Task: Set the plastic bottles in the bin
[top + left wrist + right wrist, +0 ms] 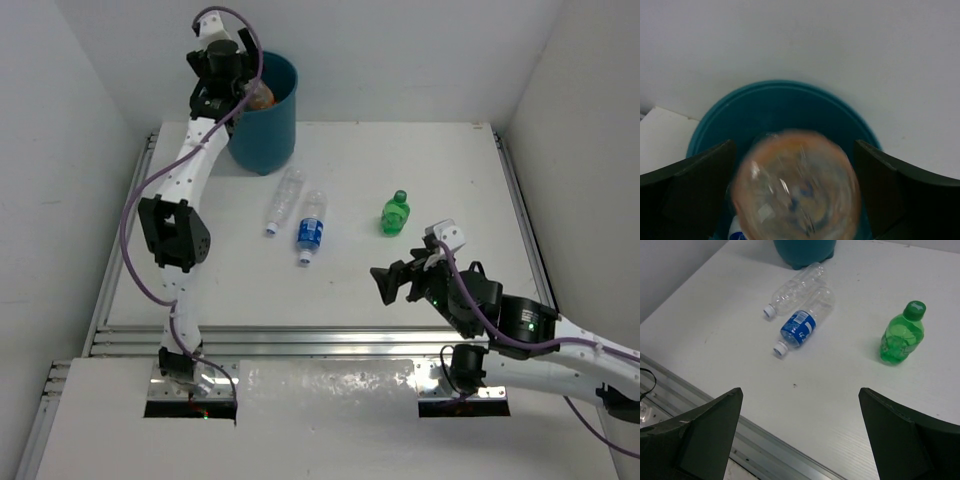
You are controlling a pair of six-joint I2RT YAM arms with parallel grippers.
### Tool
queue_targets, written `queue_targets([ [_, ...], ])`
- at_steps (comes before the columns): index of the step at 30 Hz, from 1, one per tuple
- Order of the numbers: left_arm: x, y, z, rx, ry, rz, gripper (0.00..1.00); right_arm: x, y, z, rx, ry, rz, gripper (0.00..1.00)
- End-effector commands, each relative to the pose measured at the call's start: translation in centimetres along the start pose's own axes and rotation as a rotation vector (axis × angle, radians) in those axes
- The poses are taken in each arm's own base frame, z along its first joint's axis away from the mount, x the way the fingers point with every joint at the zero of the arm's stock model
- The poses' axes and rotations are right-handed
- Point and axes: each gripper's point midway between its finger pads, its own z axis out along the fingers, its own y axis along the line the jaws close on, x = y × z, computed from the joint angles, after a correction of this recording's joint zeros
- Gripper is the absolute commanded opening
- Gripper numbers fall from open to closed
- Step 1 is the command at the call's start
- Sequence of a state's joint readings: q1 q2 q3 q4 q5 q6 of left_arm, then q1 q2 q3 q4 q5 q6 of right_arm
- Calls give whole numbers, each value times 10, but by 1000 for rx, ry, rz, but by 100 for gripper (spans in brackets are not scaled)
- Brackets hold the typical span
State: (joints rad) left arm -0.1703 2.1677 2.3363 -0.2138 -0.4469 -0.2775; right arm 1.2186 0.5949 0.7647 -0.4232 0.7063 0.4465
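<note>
Blurred and end-on, an orange-labelled bottle [796, 185] sits between the spread fingers of our left end effector [795, 145]. Its long axis aims down into the bin [780, 100] at the counter's [350, 290] far left. The clear bottle [795, 290] and blue-labelled bottle [802, 327] lie parallel, caps toward the near edge. The green bottle [901, 335] stands upright. Our right end effector [800, 392] gapes empty over open counter.

Bright, even light, shadows soft. Inside the left gripper [794, 150] the orange bottle [795, 187] smears into blur; ahead of the right gripper [800, 395] the green bottle [901, 335] reads sharp.
</note>
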Motion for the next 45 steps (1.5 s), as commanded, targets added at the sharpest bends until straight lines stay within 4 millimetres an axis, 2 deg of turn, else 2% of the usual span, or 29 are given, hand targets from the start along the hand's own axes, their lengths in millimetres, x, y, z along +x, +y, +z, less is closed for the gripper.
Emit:
queue_targets([
  [1, -100, -23, -21, 108, -233, -49, 100, 2, -11, -5, 39, 7, -12, 99],
  [3, -115, -27, -32, 134, -248, -59, 100, 7, -10, 0, 44, 13, -26, 99],
  [4, -134, -28, -47, 150, -273, -70, 100, 9, -9, 3, 52, 17, -32, 99],
  [6, -149, -27, -63, 164, -277, -71, 100, 13, -6, 11, 66, 20, -34, 99],
  [7, -170, -27, -83, 173, -294, -83, 100, 23, -2, 21, 85, 51, -58, 99],
  [9, -173, -15, -101, 138, -247, -70, 100, 19, 6, 35, 118, 53, -49, 99],
  [10, -187, -8, -121, 128, -252, -76, 100, 33, 10, 53, 155, 112, -87, 99],
  [11, -185, 0, -129, 103, -236, -56, 99, 35, 13, 63, 173, 138, -50, 99],
  [12, -190, 8, -138, 80, -242, -54, 100, 26, 27, 73, 127, 178, -2, 99],
  [13, -195, 23, -152, 34, -251, -47, 100, 26, 12, 91, 169, 224, 55, 99],
  [14, -198, 32, -156, 7, -260, -27, 100, 48, 13, 111, 180, 319, 101, 99],
  [15, -198, 41, -158, -31, -262, -17, 100, 45, 23, 124, 122, 346, 156, 99],
  [16, -199, 45, -156, -45, -261, -8, 100, 45, 16, 139, 134, 348, 176, 99],
  [17, -193, 49, -154, -56, -230, 16, 100, 65, 15, 159, 141, 402, 151, 99],
  [18, -188, 51, -151, -59, -204, 23, 100, 50, 20, 177, 127, 378, 172, 99],
  [21, -172, 46, -158, -33, -111, 20, 99, 53, 9, 226, 183, 443, 183, 99],
  [23, -167, 50, -179, -7, -80, -31, 100, 55, 5, 258, 216, 470, 186, 99],
  [25, -153, 57, -211, 45, -35, -56, 100, 63, 4, 277, 227, 512, 197, 99],
  [26, -135, 59, -234, 102, 0, -79, 100, 75, 7, 293, 239, 557, 191, 99],
  [27, -163, 51, -258, 170, -66, -123, 100, 85, 7, 300, 249, 585, 187, 99],
  [28, -115, 61, -254, 167, 19, -103, 99, 93, 4, 304, 281, 613, 190, 99],
  [29, -110, 62, -262, 189, 3, -140, 100, 103, -6, 306, 364, 631, 207, 99],
  [30, -89, 71, -278, 210, 28, -138, 100, 118, -12, 307, 412, 676, 193, 99],
  [32, -74, 81, -287, 205, 46, -133, 100, 138, -24, 300, 495, 690, 201, 99],
  [34, -53, 90, -296, 198, 92, -97, 100, 143, -26, 294, 498, 677, 210, 99],
  [39, -15, 93, -308, 250, 188, -50, 100, 177, -33, 280, 524, 726, 219, 96],
  [41, 0, 95, -314, 274, 215, -51, 100, 201, -35, 272, 524, 769, 219, 84],
  [43, 10, 95, -316, 289, 228, -51, 100, 216, -36, 264, 530, 798, 225, 58],
  [45, 30, 93, -320, 328, 280, -47, 100, 225, -37, 252, 520, 798, 231, 44],
])
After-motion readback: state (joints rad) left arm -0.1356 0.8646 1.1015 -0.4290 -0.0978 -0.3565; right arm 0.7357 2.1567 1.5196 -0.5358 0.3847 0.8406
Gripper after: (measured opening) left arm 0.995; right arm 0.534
